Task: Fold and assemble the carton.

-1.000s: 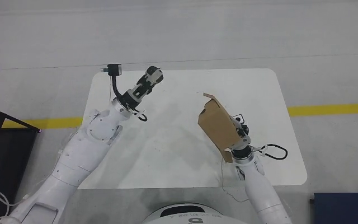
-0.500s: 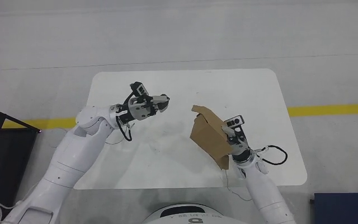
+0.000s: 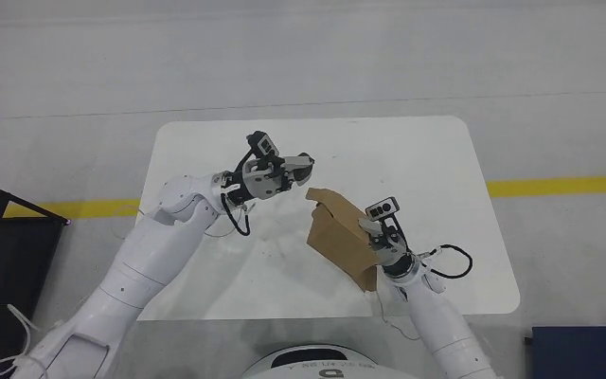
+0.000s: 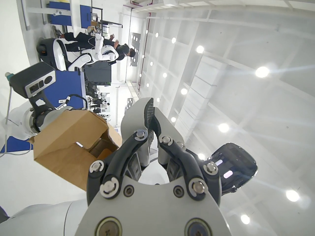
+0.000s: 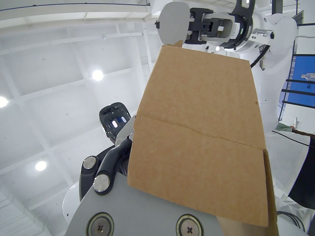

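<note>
Right hand clamps the carton by a wall; left hand, pinched shut, is near it. Likely light and easily creased: push flaps near folds.

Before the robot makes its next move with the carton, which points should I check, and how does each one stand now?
1. Right pincer holds the carton: ok, the carton sits in it.
2. Left pincer open to take a flap: not ok, it is shut.
3. Left pincer near the carton: ok, close beside one corner.
4. Left pincer touching the carton: cannot tell.
5. Carton closed: not ok, one end stands open.
</note>
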